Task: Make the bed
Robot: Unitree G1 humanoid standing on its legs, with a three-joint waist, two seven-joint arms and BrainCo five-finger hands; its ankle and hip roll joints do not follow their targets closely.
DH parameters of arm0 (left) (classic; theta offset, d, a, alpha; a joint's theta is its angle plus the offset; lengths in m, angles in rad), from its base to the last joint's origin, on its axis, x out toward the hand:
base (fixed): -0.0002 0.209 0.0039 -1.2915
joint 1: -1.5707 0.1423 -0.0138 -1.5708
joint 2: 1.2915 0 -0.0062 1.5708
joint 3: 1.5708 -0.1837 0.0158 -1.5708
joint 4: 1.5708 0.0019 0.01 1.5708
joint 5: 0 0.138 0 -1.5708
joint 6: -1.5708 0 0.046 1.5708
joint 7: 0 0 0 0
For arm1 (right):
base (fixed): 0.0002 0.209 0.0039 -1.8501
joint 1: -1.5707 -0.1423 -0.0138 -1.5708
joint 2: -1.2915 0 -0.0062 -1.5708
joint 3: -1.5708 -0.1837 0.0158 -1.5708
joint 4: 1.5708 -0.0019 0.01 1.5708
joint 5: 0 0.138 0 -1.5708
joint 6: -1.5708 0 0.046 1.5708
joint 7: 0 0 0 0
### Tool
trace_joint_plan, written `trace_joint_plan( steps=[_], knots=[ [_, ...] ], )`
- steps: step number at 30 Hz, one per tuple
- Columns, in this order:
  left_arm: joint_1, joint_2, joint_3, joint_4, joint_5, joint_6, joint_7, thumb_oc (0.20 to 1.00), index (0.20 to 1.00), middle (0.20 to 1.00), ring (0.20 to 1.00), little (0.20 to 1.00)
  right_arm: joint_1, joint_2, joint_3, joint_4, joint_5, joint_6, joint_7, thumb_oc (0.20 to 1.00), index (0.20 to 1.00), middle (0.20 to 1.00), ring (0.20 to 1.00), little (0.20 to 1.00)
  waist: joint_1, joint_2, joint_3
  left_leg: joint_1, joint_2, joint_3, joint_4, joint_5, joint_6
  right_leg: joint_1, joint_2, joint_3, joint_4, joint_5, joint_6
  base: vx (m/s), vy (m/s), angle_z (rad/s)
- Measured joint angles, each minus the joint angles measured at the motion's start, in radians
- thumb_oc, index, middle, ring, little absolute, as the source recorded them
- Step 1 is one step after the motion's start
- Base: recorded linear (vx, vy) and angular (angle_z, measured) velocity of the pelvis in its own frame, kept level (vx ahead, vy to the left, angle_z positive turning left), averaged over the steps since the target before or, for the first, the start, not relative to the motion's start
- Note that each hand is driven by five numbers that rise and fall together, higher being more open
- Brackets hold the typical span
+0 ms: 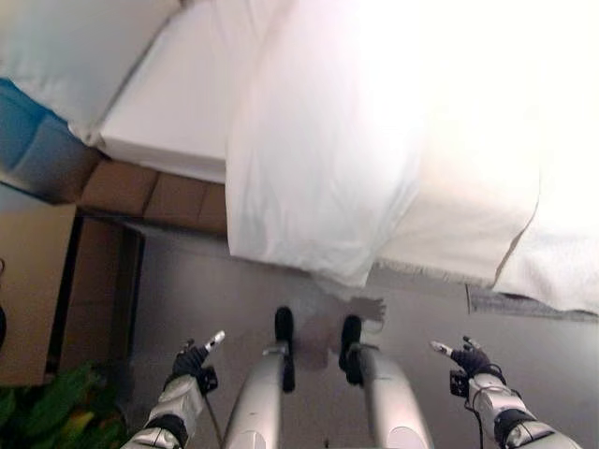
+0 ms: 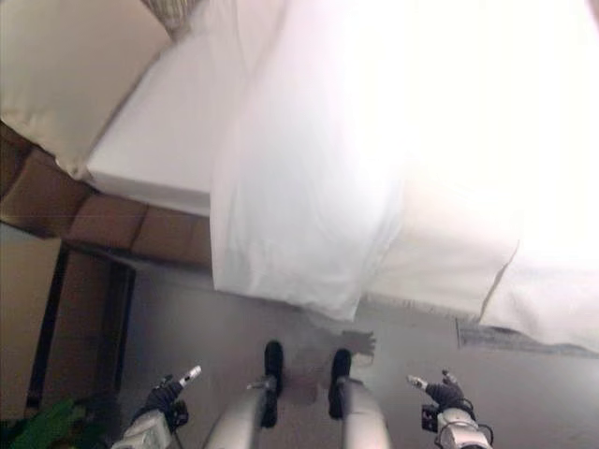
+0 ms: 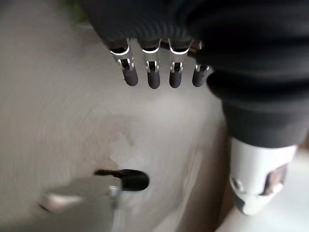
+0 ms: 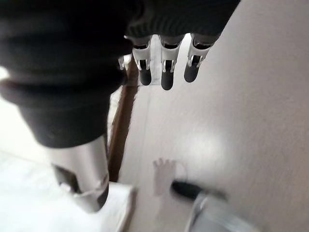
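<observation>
White bedding: I see a white duvet (image 1: 328,159) draped over the near edge of the bed (image 1: 178,112), one corner hanging down close to the grey floor (image 1: 187,290).
Mattress: a bare white stretch shows to the left of the duvet, above a brown padded bed base (image 1: 150,192).
Pillow: a white pillow (image 1: 65,47) lies at the far left end of the bed.
Left hand: my left hand (image 1: 195,357) hangs low over the floor, well short of the bed; its fingers (image 3: 153,77) are straight and relaxed, holding nothing.
Right hand: my right hand (image 1: 465,356) hangs low on the other side, also away from the duvet; its fingers (image 4: 166,77) are straight and empty.
Beside the bed: a brown wooden cabinet (image 1: 37,281) stands at left, with green plant leaves (image 1: 56,412) near it.
</observation>
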Motion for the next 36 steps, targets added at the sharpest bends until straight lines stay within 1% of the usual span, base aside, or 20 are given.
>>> trace_joint_plan(
  steps=[2, 3, 4, 7, 10, 12, 15, 17, 19, 20, 22, 23, 24, 25, 26, 27, 29, 30, 32, 36],
  knots=[
    [0.022, -0.008, 0.002, 0.007, 0.066, 0.002, -0.019, 1.0, 1.0, 1.0, 1.0, 1.0, 0.037, 0.012, -0.003, 0.024, -0.04, 0.005, 0.026, 1.0, 1.0, 1.0, 1.0, 1.0, -0.015, 0.019, -0.053, 0.059, 0.004, 0.003, -0.069, 0.003, -0.002, 0.05, 0.014, 0.003, -0.001, -0.001, 0.009, 0.06, -0.026, -0.12],
    [0.028, -0.004, 0.007, 0.007, 0.082, 0.005, -0.024, 1.0, 1.0, 1.0, 1.0, 1.0, 0.053, 0.02, -0.005, 0.034, -0.056, 0.015, 0.035, 1.0, 1.0, 1.0, 1.0, 1.0, -0.015, 0.01, -0.06, 0.085, -0.007, 0.004, -0.088, 0.007, -0.004, 0.097, 0.009, 0.005, -0.02, 0.001, 0.015, 0.03, -0.113, 0.09],
    [0.042, -0.001, 0.005, 0.015, 0.102, 0.008, -0.026, 1.0, 1.0, 1.0, 1.0, 1.0, 0.079, 0.026, -0.004, 0.039, -0.071, 0.02, 0.042, 1.0, 1.0, 1.0, 1.0, 1.0, -0.015, 0.001, -0.084, 0.099, -0.016, 0.003, -0.093, 0.02, 0.005, 0.131, 0.011, 0.02, -0.052, -0.008, -0.02, 0.02, -0.156, 0.02],
    [0.064, -0.005, 0.015, 0.042, 0.106, 0.019, -0.04, 1.0, 1.0, 1.0, 1.0, 1.0, 0.09, 0.035, 0.003, 0.065, -0.133, 0.037, 0.069, 1.0, 1.0, 1.0, 1.0, 1.0, -0.017, 0.011, -0.112, 0.144, -0.005, 0.001, -0.131, 0.05, 0.008, 0.202, 0.017, 0.029, -0.084, -0.009, -0.015, 0.04, -0.184, 0.14],
    [0.127, -0.017, 0.012, 0.044, 0.172, 0.03, -0.047, 1.0, 1.0, 1.0, 1.0, 1.0, 0.122, 0.048, 0.017, 0.104, -0.195, 0.048, 0.089, 1.0, 1.0, 1.0, 1.0, 1.0, -0.014, 0.005, -0.215, 0.199, 0.014, 0.0, -0.21, 0.074, -0.024, 0.253, 0.05, 0.026, -0.158, 0.001, -0.027, 0.02, -0.207, 0.04],
    [0.161, -0.029, 0.007, 0.046, 0.179, 0.032, -0.05, 1.0, 1.0, 1.0, 1.0, 1.0, 0.14, 0.049, 0.016, 0.137, -0.209, 0.057, 0.096, 1.0, 1.0, 1.0, 1.0, 1.0, -0.013, 0.005, -0.261, 0.224, 0.027, -0.004, -0.227, 0.091, -0.029, 0.293, 0.072, 0.027, -0.199, 0.008, -0.042, 0.0, -0.23, 0.11],
    [0.171, -0.046, -0.001, 0.066, 0.179, 0.037, -0.059, 1.0, 1.0, 1.0, 1.0, 1.0, 0.145, 0.051, 0.019, 0.167, -0.231, 0.066, 0.101, 1.0, 1.0, 1.0, 1.0, 1.0, -0.013, 0.006, -0.288, 0.237, 0.041, -0.024, -0.232, 0.096, -0.047, 0.334, 0.103, 0.024, -0.229, 0.009, -0.052, -0.04, -0.207, 0.19],
    [0.157, -0.058, -0.01, 0.066, 0.178, 0.037, -0.071, 1.0, 1.0, 1.0, 1.0, 1.0, 0.153, 0.05, 0.021, 0.17, -0.252, 0.07, 0.103, 1.0, 1.0, 1.0, 1.0, 1.0, -0.016, 0.007, -0.29, 0.224, 0.053, -0.05, -0.222, 0.104, -0.072, 0.345, 0.113, 0.012, -0.247, 0.009, -0.075, -0.07, -0.154, 0.4],
    [0.147, -0.069, -0.016, 0.073, 0.179, 0.038, -0.078, 1.0, 1.0, 1.0, 1.0, 1.0, 0.156, 0.047, 0.023, 0.172, -0.257, 0.078, 0.111, 1.0, 1.0, 1.0, 1.0, 1.0, -0.014, 0.02, -0.287, 0.203, 0.065, -0.065, -0.197, 0.105, -0.082, 0.34, 0.14, -0.003, -0.238, 0.006, -0.094, -0.08, -0.113, 0.33],
    [0.145, -0.071, -0.016, 0.075, 0.179, 0.038, -0.079, 1.0, 1.0, 1.0, 1.0, 1.0, 0.156, 0.047, 0.023, 0.171, -0.258, 0.078, 0.112, 1.0, 1.0, 1.0, 1.0, 1.0, -0.014, 0.024, -0.284, 0.2, 0.067, -0.069, -0.189, 0.107, -0.087, 0.338, 0.137, -0.004, -0.234, 0.004, -0.098, -0.06, -0.061, 0.21],
    [0.145, -0.076, -0.029, 0.087, 0.18, 0.048, -0.088, 1.0, 1.0, 1.0, 1.0, 1.0, 0.157, 0.04, 0.039, 0.172, -0.276, 0.078, 0.122, 1.0, 1.0, 1.0, 1.0, 1.0, -0.016, 0.034, -0.279, 0.183, 0.08, -0.075, -0.174, 0.1, -0.126, 0.326, 0.149, -0.015, -0.221, -0.01, -0.123, -0.01, -0.019, 0.19],
    [0.145, -0.08, -0.036, 0.092, 0.182, 0.052, -0.097, 1.0, 1.0, 1.0, 1.0, 1.0, 0.162, 0.035, 0.045, 0.175, -0.299, 0.08, 0.129, 1.0, 1.0, 1.0, 1.0, 1.0, -0.015, 0.023, -0.275, 0.187, 0.076, -0.059, -0.165, 0.077, -0.157, 0.324, 0.13, -0.037, -0.228, -0.003, -0.151, 0.04, 0.009, 0.04],
    [0.151, -0.08, -0.036, 0.104, 0.198, 0.056, -0.104, 1.0, 1.0, 1.0, 1.0, 1.0, 0.159, 0.032, 0.069, 0.177, -0.317, 0.081, 0.134, 1.0, 1.0, 1.0, 1.0, 1.0, -0.011, -0.007, -0.282, 0.197, 0.043, -0.024, -0.135, 0.067, -0.156, 0.326, 0.092, -0.05, -0.243, 0.006, -0.146, 0.03, 0.013, -0.07],
    [0.153, -0.08, -0.036, 0.112, 0.21, 0.058, -0.107, 1.0, 1.0, 1.0, 1.0, 1.0, 0.158, 0.028, 0.076, 0.177, -0.327, 0.081, 0.138, 1.0, 1.0, 1.0, 1.0, 1.0, -0.013, -0.012, -0.284, 0.208, 0.031, -0.011, -0.137, 0.066, -0.156, 0.329, 0.084, -0.051, -0.255, 0.009, -0.136, 0.04, 0.023, -0.08],
    [0.155, -0.081, -0.036, 0.121, 0.23, 0.059, -0.113, 1.0, 1.0, 1.0, 1.0, 1.0, 0.157, 0.019, 0.074, 0.176, -0.336, 0.081, 0.142, 1.0, 1.0, 1.0, 1.0, 1.0, -0.016, -0.004, -0.284, 0.248, 0.024, 0.006, -0.165, 0.066, -0.155, 0.349, 0.087, -0.051, -0.284, 0.029, -0.128, 0.03, 0.029, 0.06],
    [0.153, -0.082, -0.038, 0.12, 0.256, 0.06, -0.118, 1.0, 1.0, 1.0, 1.0, 1.0, 0.165, 0.009, 0.073, 0.176, -0.336, 0.082, 0.142, 1.0, 1.0, 1.0, 1.0, 1.0, -0.018, 0.017, -0.284, 0.292, 0.04, 0.001, -0.194, 0.061, -0.15, 0.36, 0.109, -0.05, -0.302, 0.041, -0.12, 0.05, 0.046, 0.08],
    [0.146, -0.078, -0.054, 0.117, 0.272, 0.06, -0.118, 1.0, 1.0, 1.0, 1.0, 1.0, 0.17, 0.006, 0.071, 0.176, -0.336, 0.086, 0.142, 1.0, 1.0, 1.0, 1.0, 1.0, -0.02, 0.035, -0.286, 0.329, 0.06, 0.0, -0.247, 0.03, -0.099, 0.357, 0.135, -0.05, -0.31, 0.046, -0.117, 0.03, 0.045, 0.07],
    [0.138, -0.076, -0.069, 0.115, 0.299, 0.06, -0.12, 1.0, 1.0, 1.0, 1.0, 1.0, 0.173, 0.013, 0.055, 0.176, -0.336, 0.087, 0.143, 1.0, 1.0, 1.0, 1.0, 1.0, -0.019, 0.035, -0.288, 0.327, 0.058, 0.0, -0.248, 0.028, -0.082, 0.354, 0.138, -0.042, -0.315, 0.053, -0.111, 0.02, 0.04, -0.02],
    [0.143, -0.076, -0.076, 0.115, 0.299, 0.06, -0.127, 1.0, 1.0, 1.0, 1.0, 1.0, 0.174, 0.018, 0.055, 0.174, -0.336, 0.087, 0.147, 1.0, 1.0, 1.0, 1.0, 1.0, -0.016, 0.028, -0.287, 0.326, 0.052, 0.002, -0.248, 0.026, -0.074, 0.358, 0.136, -0.025, -0.324, 0.063, -0.097, 0.02, 0.027, -0.1],
    [0.144, -0.072, -0.075, 0.109, 0.299, 0.063, -0.126, 1.0, 1.0, 1.0, 1.0, 1.0, 0.175, 0.028, 0.055, 0.172, -0.336, 0.087, 0.152, 1.0, 1.0, 1.0, 1.0, 1.0, -0.018, 0.022, -0.29, 0.329, 0.04, 0.0, -0.249, 0.024, -0.066, 0.365, 0.127, -0.022, -0.328, 0.066, -0.093, 0.01, 0.002, 0.01]
  ],
)
